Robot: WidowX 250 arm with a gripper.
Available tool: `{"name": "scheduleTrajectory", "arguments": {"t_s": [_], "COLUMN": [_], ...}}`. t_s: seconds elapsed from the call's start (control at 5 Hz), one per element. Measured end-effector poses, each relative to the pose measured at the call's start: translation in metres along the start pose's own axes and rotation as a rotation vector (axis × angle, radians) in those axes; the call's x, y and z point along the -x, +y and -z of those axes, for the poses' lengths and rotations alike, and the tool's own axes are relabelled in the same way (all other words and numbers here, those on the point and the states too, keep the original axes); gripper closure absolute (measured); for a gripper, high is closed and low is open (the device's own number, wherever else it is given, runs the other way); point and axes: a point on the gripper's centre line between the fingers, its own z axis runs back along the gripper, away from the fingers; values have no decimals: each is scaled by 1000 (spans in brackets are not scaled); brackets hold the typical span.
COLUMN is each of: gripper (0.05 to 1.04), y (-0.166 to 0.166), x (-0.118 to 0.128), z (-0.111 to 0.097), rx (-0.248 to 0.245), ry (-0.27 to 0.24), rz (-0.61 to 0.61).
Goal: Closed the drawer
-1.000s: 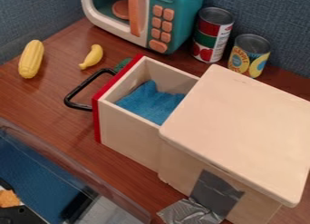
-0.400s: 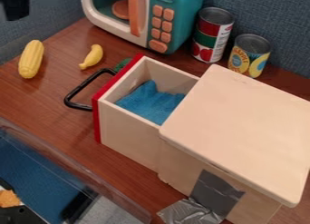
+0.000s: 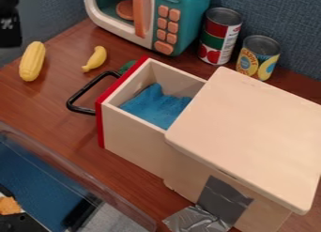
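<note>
Red-fronted drawer [image 3: 133,141] could skew and jam if I push its handle [image 3: 81,110] off-centre. I can't tell whether my gripper [image 3: 9,37] is open.

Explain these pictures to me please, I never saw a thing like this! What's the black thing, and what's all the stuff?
The black thing at the upper left is part of a robot arm, a machine for moving things. I can't tell whether it's holding anything. The pictures come from one fixed camera that looks down at a slant.

On the brown table is a wooden box with its drawer pulled out. The drawer has a red front and a black handle, and a blue cloth lies inside. Behind the box stand two cans, next to a toy microwave. Over to the left lie yellow corn and a small banana. The job is closing the drawer.
</note>
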Motion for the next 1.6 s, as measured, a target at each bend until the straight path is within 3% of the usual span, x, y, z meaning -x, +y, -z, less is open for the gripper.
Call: {"name": "scheduleTrajectory", "arguments": {"t_s": [0.2,0.8,1.0,1.2,1.6], "gripper": [84,83,83,84,83], "y": [1,-14,-15,-16,-32], "x": [-9,-31,-37,-37,-60], "z": [15,48,59,69,77], "rx": [-42,-138,-144,-111,-102], "ry": [31,117,148,161,139], "rz": [174,457,540,606,687]}}
